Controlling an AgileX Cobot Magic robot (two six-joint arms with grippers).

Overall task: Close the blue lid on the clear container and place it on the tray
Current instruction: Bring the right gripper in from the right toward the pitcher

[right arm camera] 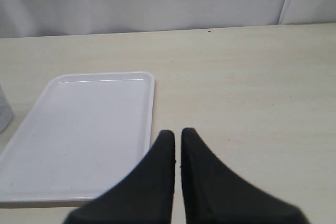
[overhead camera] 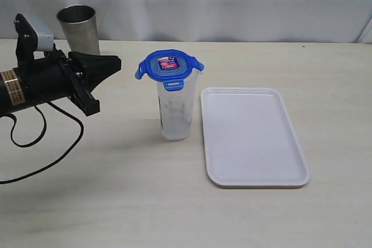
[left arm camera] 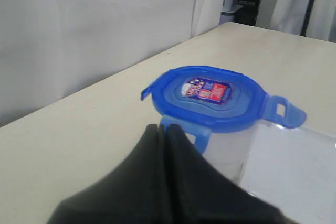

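The bright blue rounded-square plastic lid (overhead camera: 168,65) sits atop the tall clear plastic container (overhead camera: 176,114), just left of the flat white plastic tray (overhead camera: 254,137). The closed, empty left fingers (overhead camera: 107,65) should press its flaps (overhead camera: 172,84) down squarely; the right fingers (right arm camera: 165,156) are closed too.

no text could be read. the red-and-white sticker (left arm camera: 206,90) at the centre of the blue lid (left arm camera: 210,111) bore print too small to make out; a tan label (overhead camera: 11,85) on the left arm (overhead camera: 46,76), at nine o'clock from the lid, was likewise illegible.

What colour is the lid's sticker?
Red and white sticker on the blue lid; best in left wrist view.
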